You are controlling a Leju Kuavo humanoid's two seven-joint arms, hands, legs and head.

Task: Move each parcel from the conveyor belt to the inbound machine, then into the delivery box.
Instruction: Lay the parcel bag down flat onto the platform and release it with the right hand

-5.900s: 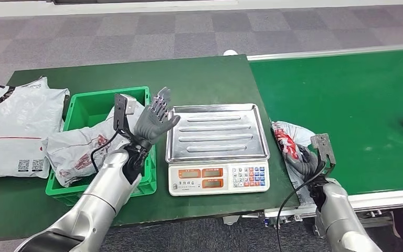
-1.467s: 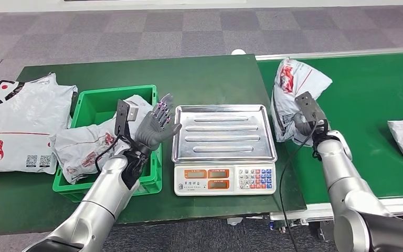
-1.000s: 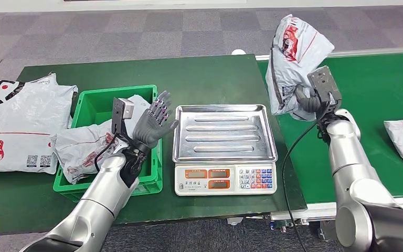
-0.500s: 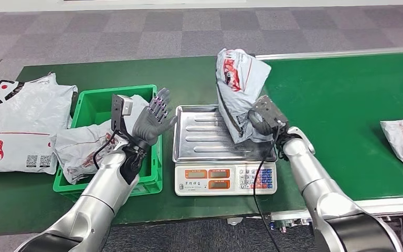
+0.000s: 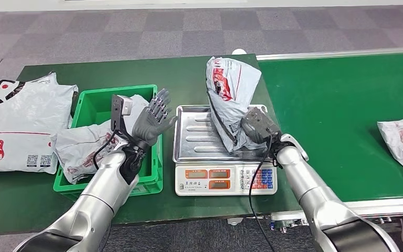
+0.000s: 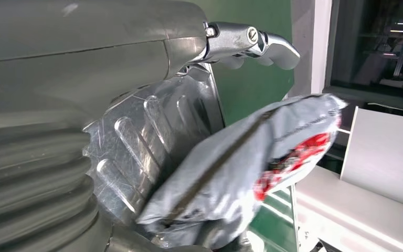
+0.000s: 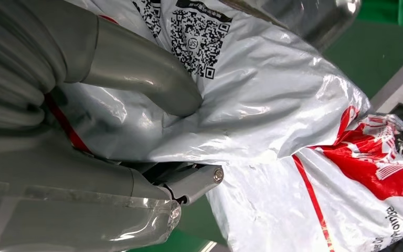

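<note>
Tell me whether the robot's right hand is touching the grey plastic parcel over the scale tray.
Touching. In the right wrist view, the right hand's thumb presses a dent into the grey plastic parcel.

four grey parcels point(image 5: 230, 92), one green bin point(image 5: 86, 107), one scale point(image 5: 223, 178), two robot hands point(image 5: 152, 122)

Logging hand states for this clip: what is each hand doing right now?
Left hand: open, fingers spread, holding nothing, raised beside the green bin.
Right hand: grips the grey parcel over the scale tray.
</note>
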